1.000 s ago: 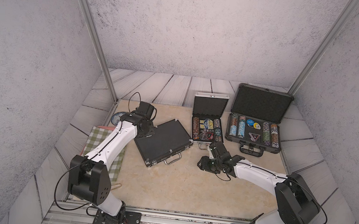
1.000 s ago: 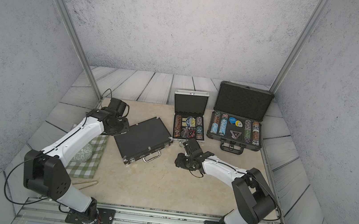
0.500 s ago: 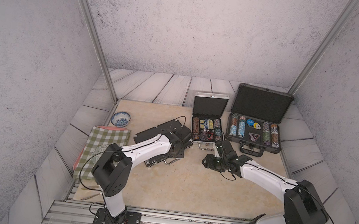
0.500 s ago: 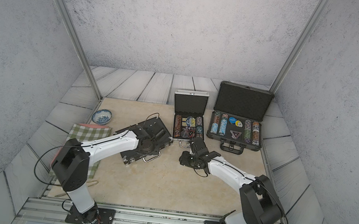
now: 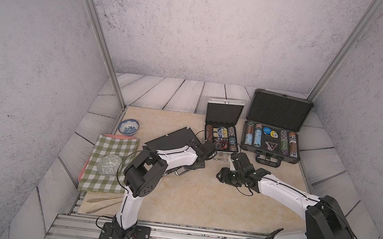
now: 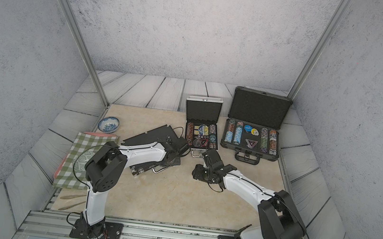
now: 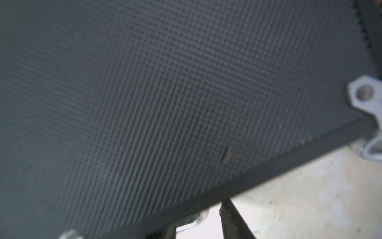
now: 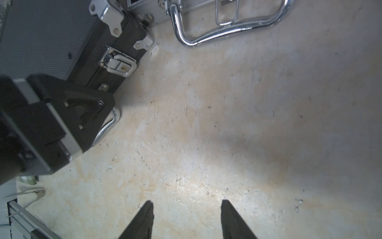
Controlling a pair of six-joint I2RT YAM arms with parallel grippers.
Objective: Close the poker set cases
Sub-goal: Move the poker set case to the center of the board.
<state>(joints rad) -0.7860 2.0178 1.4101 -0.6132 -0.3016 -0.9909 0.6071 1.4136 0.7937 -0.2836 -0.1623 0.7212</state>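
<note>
The black flat case [image 5: 173, 139] lies on the left arm's side of the desk [image 5: 188, 199], set askew, its lid down on its base. The right wrist view shows a silver latch [image 8: 118, 64] on its front wall, though I cannot tell whether it is fastened. The left hand [image 5: 196, 163] sits over the front edge of this case, above the chrome handle [image 5: 179, 172]. Its wrist view is filled by the blurred, dotted black lid, with only one finger [image 7: 232, 219] showing clearly past the edge, so I cannot tell whether that hand is released or clenched.

Just beside the black case, further back, the smaller silver case [image 5: 223, 115] stands with its lid upright, chips and cards showing in its base, its chrome handle [image 8: 227, 31] lying on the desk in front. Next to it, on the right arm's side, the larger dark-grey case [image 5: 278, 111] is also open, with rows of chips in its base and its lid upright.

The right hand [image 8: 186, 201] hovers over bare desk in front of the silver case, fingers spread apart and grasping nothing.

Along the left edge lie a green checked cloth [image 5: 117, 150] with a glass dish [image 5: 108, 166] on it, a blue-patterned bowl [image 5: 129, 127] behind it, and two long utensils [image 5: 103, 200] in front.
</note>
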